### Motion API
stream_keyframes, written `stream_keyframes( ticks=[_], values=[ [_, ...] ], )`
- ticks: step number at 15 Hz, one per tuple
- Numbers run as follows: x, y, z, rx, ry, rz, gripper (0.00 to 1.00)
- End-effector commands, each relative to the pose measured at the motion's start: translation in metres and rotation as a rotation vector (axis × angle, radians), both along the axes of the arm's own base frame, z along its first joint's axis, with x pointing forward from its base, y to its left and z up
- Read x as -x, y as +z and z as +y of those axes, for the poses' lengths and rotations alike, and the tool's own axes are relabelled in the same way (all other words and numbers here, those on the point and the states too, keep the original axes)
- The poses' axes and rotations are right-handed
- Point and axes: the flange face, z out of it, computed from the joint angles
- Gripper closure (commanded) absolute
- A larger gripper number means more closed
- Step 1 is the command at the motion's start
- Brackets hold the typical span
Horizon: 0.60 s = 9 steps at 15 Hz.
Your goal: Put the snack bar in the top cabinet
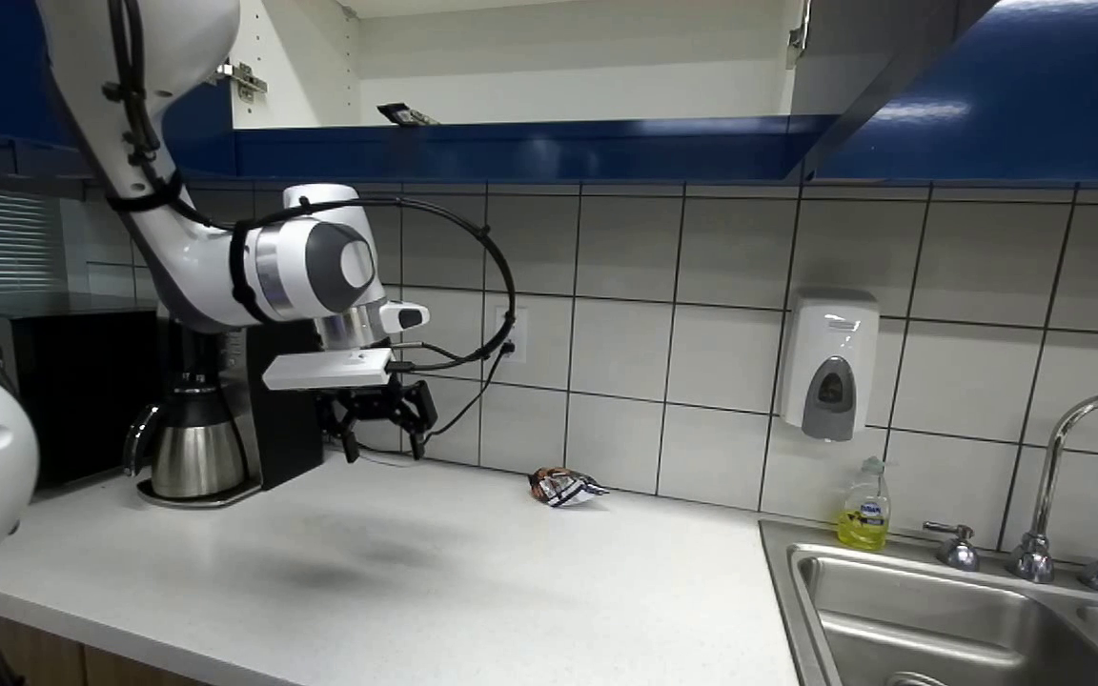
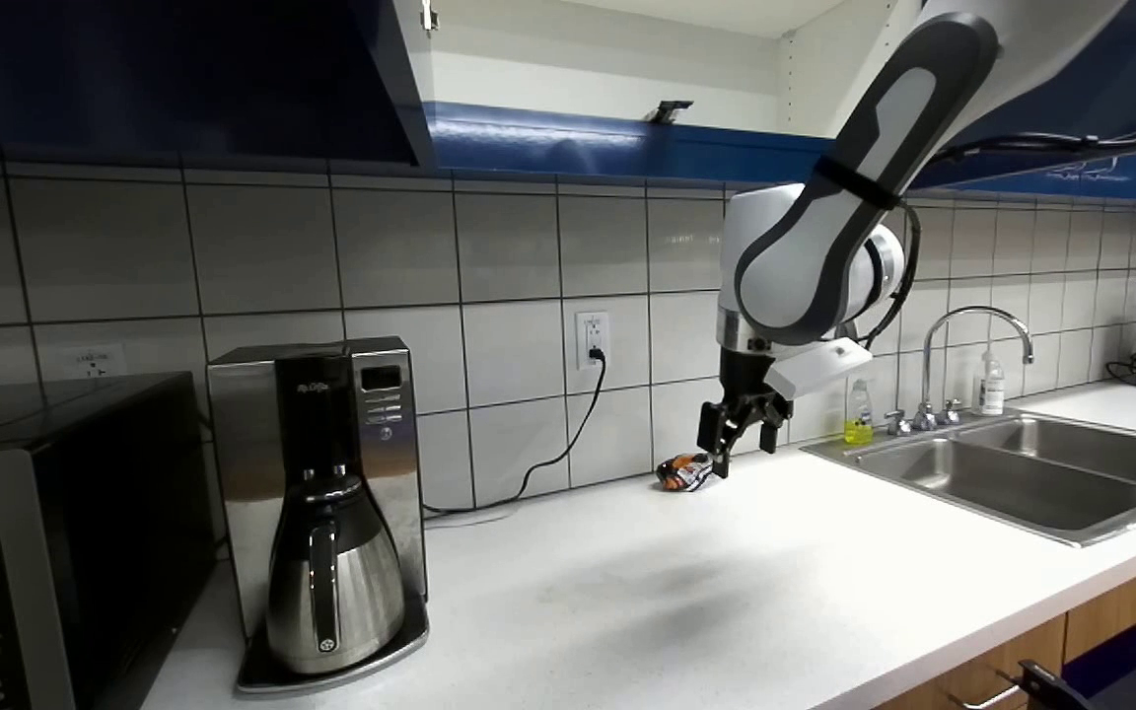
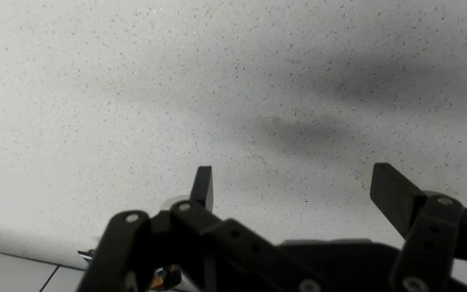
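Observation:
A crumpled orange, black and white snack packet [image 1: 563, 486] lies on the counter against the tiled wall. It also shows behind a finger in an exterior view [image 2: 684, 471]. In the wrist view, part of the packet [image 3: 165, 278] shows at the bottom left, mostly hidden by the gripper. A small dark wrapper [image 1: 406, 115] lies on the front edge of the open top cabinet [image 1: 568, 86]; it also shows in an exterior view [image 2: 669, 110]. I cannot tell which is the snack bar. My gripper [image 1: 384, 451] is open and empty above the counter, also seen in the wrist view [image 3: 292, 178].
A coffee maker [image 2: 331, 513] and a microwave [image 2: 85, 532] stand at one end of the counter [image 1: 473, 591]. A sink [image 1: 921, 610], faucet [image 1: 1064, 448] and soap bottle [image 1: 864, 510] are at the other. A soap dispenser [image 1: 832, 362] hangs on the wall. A cord [image 2: 568, 444] runs from the outlet.

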Motion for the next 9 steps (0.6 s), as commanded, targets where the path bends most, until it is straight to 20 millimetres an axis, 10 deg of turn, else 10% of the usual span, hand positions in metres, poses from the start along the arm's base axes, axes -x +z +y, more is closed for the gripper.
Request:
stream_keyframes(
  ticks=[1, 9],
  values=[
    [0.018, 0.011, 0.006, -0.009, -0.053, 0.046, 0.0],
    [0.054, 0.017, 0.022, -0.007, -0.048, 0.132, 0.0]
  ],
)
